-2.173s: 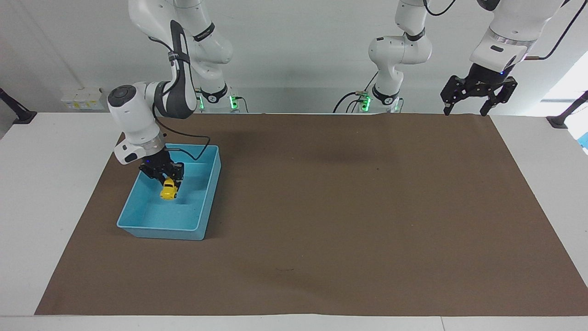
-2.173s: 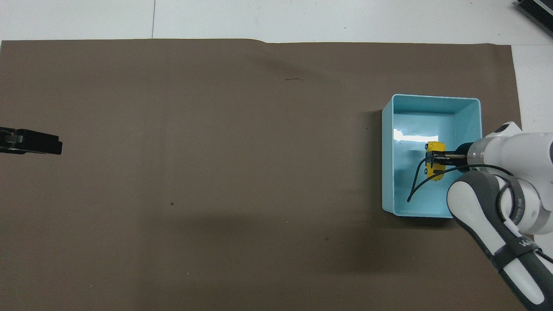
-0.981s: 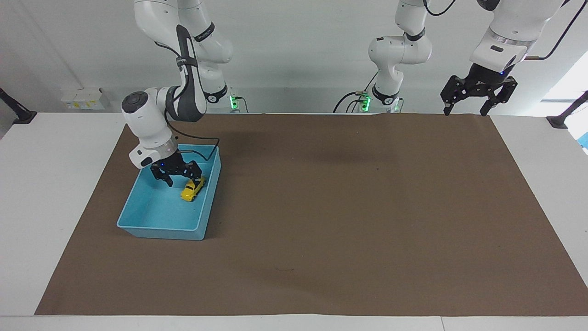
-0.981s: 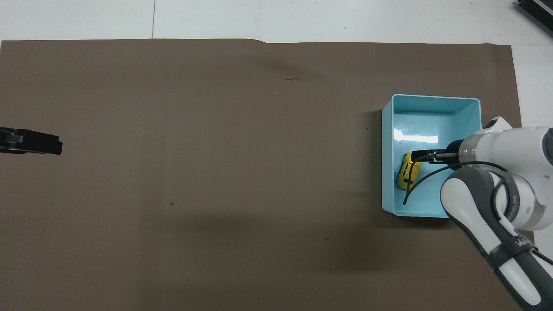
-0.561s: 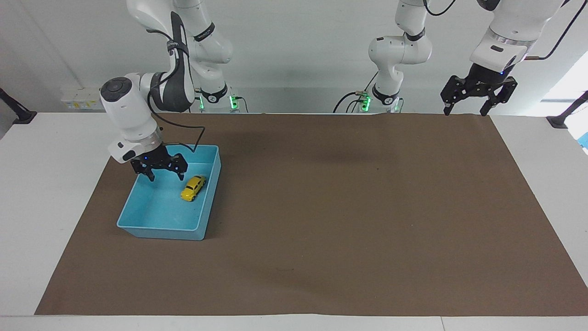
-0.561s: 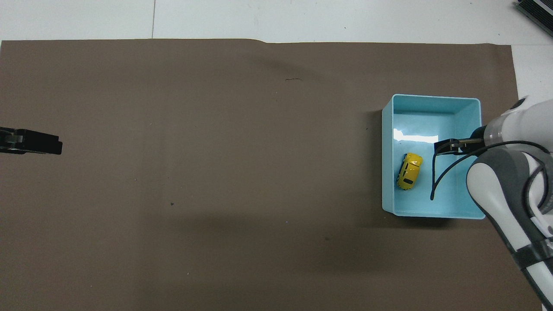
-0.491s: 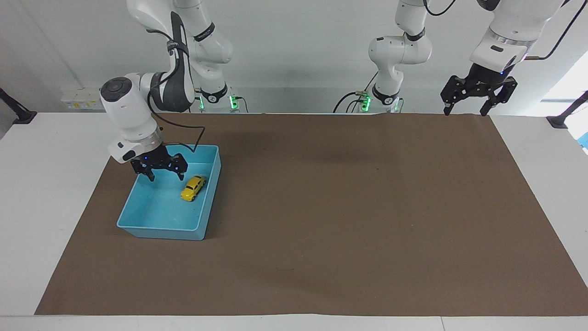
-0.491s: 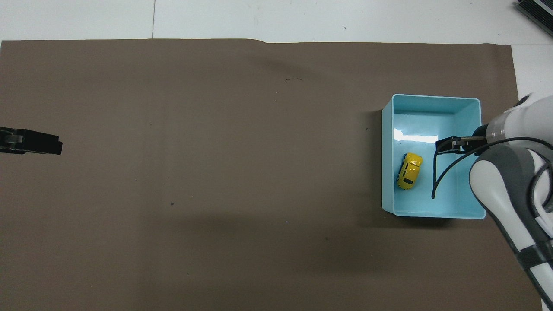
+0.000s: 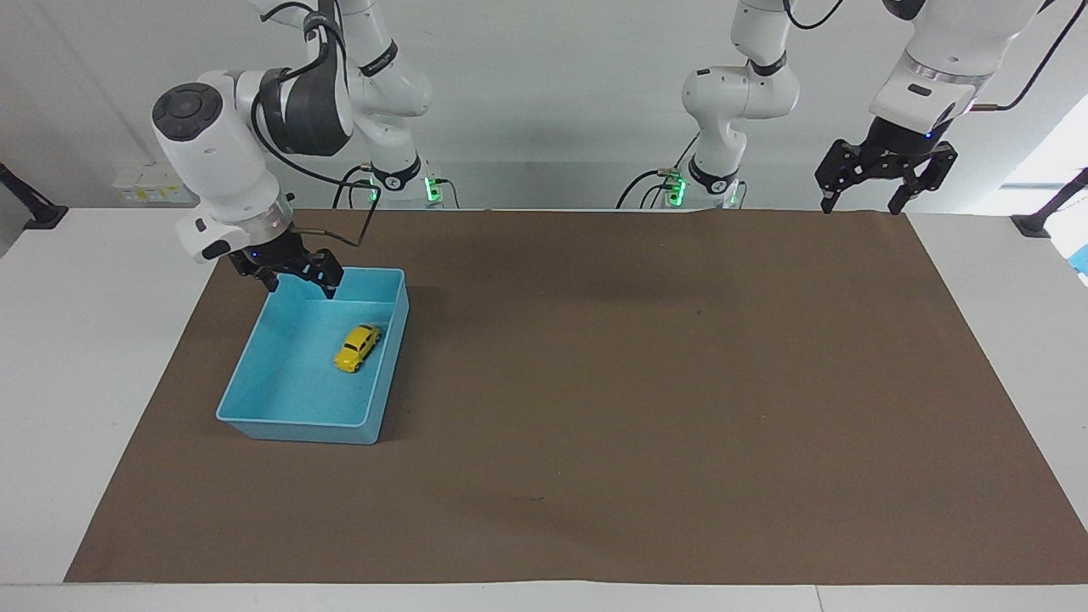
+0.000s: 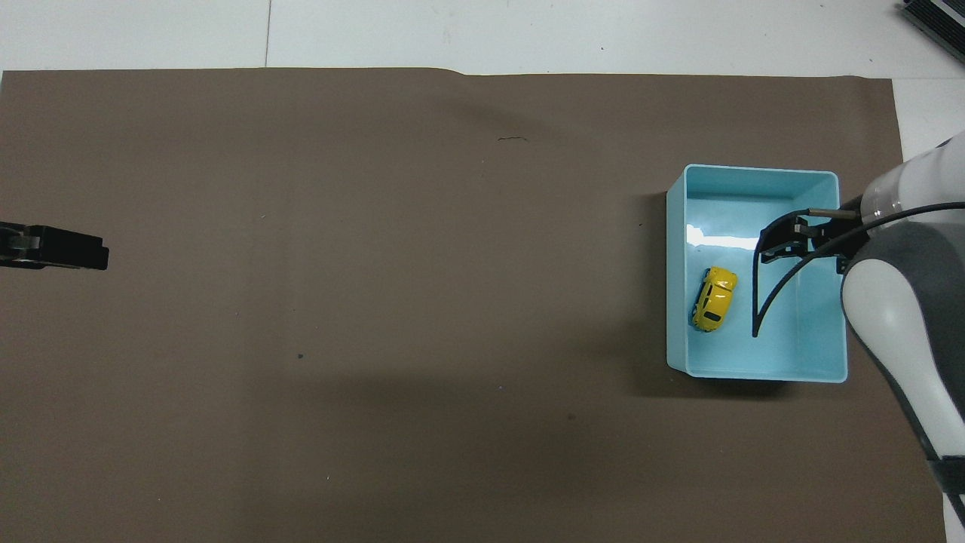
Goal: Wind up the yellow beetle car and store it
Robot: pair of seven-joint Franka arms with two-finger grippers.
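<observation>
The yellow beetle car stands on its wheels on the floor of the blue bin, close to the bin wall that faces the middle of the table. It also shows in the overhead view. My right gripper is open and empty, raised over the middle of the bin, apart from the car; it shows in the overhead view too. My left gripper waits open and empty, high over the mat's edge at the left arm's end.
The blue bin stands on a brown mat at the right arm's end of the table. A black cable from the right wrist hangs over the bin.
The right gripper let go of the car in the bin, opened, then rose. The car now lies by the bin wall. The left arm has not moved.
</observation>
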